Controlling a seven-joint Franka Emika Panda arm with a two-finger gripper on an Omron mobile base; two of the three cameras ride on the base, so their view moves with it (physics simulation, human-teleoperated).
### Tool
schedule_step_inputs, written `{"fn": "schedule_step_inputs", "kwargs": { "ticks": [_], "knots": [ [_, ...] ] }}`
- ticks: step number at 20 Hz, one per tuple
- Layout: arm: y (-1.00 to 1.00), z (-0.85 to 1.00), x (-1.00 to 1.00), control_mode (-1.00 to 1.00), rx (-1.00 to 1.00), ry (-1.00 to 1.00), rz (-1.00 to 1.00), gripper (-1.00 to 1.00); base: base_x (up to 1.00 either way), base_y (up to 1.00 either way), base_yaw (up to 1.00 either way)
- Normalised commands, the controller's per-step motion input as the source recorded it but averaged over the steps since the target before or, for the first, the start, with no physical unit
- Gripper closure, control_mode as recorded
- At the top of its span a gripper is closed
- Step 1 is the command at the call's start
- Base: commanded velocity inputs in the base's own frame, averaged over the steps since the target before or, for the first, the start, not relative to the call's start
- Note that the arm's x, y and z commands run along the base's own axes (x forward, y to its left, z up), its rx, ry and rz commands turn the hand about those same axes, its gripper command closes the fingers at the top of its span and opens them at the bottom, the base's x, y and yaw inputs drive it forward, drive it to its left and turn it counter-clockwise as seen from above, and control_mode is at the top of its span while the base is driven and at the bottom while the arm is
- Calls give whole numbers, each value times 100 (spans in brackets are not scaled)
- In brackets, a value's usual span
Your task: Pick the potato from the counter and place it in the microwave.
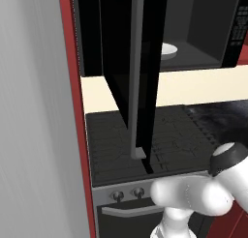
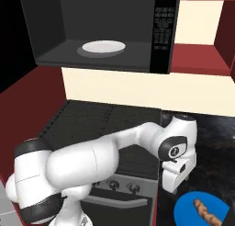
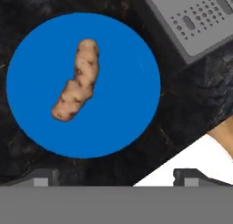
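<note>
your gripper [image 3: 116, 177] hangs spread and empty to the side of the potato [image 3: 76, 80], which lies off to the right on a blue plate [image 3: 127, 45] on the dark counter [image 3: 191, 100]. its long axis runs slanted across the finger line, so you'd likely roll the wrist first. microwave [image 2: 163, 32] is open, holding just its white plate [image 2: 102, 48].

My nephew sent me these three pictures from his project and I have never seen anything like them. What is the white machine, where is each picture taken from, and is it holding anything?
The white machine is a robot arm in a computer-drawn kitchen. Two pictures come from cameras behind it, one on each side; the third looks down from its hand. Ahead is an open microwave with its door swung out and a white plate inside, above a black stove. A potato lies on a blue plate on a dark surface. The tool hangs to the side of it, fingers apart, holding nothing.
</note>
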Motion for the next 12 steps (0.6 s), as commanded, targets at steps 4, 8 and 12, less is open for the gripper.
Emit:
{"fn": "schedule_step_inputs", "kwargs": {
  "ticks": [4, 8, 12],
  "knots": [
    [-62, -34, -2, -100, 0, 0, -53, -100, 0, 0, 0],
    [-61, -26, 0, -100, 0, 0, -39, -100, 0, 0, 0],
    [-60, -52, 0, -100, 0, 0, -32, -100, 0, 0, 0]
  ]
}}
